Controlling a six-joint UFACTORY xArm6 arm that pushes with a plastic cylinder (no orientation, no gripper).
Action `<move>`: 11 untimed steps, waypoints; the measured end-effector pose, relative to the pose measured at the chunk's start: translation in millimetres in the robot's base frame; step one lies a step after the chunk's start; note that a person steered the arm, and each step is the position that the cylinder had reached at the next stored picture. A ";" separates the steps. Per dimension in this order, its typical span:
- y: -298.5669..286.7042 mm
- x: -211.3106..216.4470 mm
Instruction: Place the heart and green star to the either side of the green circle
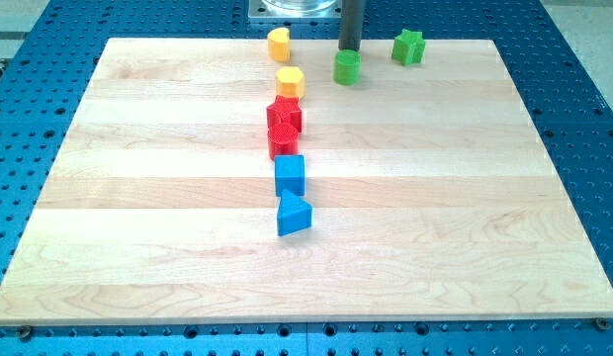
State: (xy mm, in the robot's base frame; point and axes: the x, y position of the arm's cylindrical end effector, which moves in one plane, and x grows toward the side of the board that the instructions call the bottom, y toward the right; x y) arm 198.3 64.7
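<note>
The green circle (347,68) sits near the board's top edge, a little right of centre. The green star (408,46) lies to its right, close to the top edge and apart from it. A yellow block that looks like the heart (278,44) lies to the circle's left, also near the top edge. My dark rod comes down from the view's top. My tip (349,51) is right behind the green circle, at or touching its top side.
A column of blocks runs down from the heart: a yellow hexagon-like block (290,81), a red star (284,116), another red block (283,140), a blue cube (290,175) and a blue triangle (294,214). The wooden board (138,247) rests on a blue perforated table.
</note>
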 end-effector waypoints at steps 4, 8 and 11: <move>-58.8 -5.9; -201.2 11.9; -133.6 34.3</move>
State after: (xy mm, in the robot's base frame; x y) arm 232.6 -68.9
